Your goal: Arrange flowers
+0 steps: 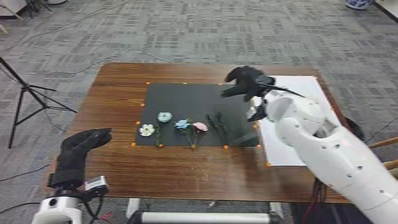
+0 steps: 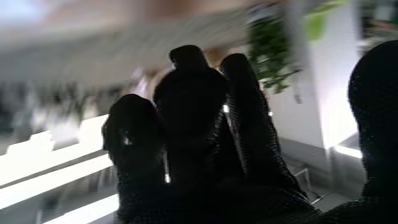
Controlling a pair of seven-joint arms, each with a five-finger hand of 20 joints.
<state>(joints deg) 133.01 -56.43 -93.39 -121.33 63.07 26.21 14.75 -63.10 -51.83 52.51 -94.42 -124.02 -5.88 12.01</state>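
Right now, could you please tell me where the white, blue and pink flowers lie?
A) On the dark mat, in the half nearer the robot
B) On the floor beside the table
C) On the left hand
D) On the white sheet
A: the flowers lie on the dark mat, in its half nearer the robot.

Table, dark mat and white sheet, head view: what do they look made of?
Table: wood or wood-look laminate, going by the brown, streaky surface; slight sheen.
Dark mat: matte, maybe card, felt or thin foam; flat, even dark grey, too plain to tell which.
White sheet: probably paper or thin board; uniform white, straight-edged, lying flat.
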